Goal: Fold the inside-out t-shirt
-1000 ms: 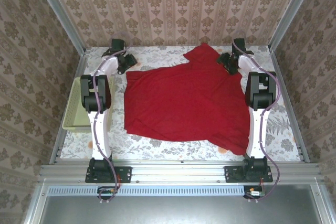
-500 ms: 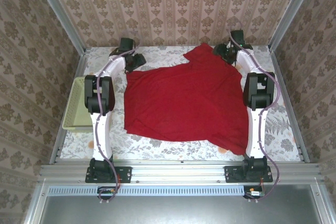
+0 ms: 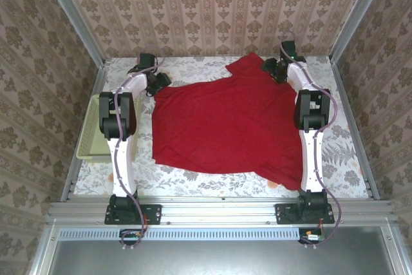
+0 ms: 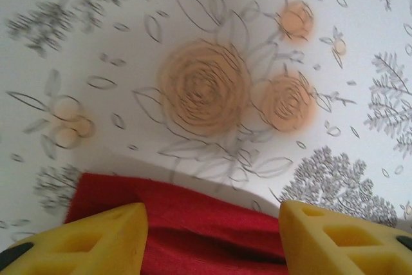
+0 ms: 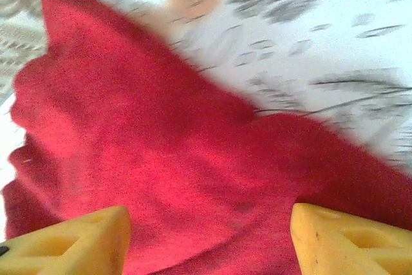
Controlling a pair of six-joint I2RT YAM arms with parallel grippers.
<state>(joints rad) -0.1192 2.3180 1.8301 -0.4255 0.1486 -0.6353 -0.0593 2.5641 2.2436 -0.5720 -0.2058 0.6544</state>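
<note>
Two far corners of the flat red t-shirt (image 3: 232, 127) each sit under spread jaws, left gripper (image 4: 212, 230) and right gripper (image 5: 207, 236), likely poised to pinch for folding.

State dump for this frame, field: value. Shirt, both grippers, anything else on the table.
t-shirt: red, spread mostly flat on the floral tablecloth, not yet folded
left gripper: open, at the shirt's far-left corner, cloth edge between its fingers
right gripper: open, over the shirt's far-right part
basket: pale green, at the table's left edge, apart from the shirt
</note>
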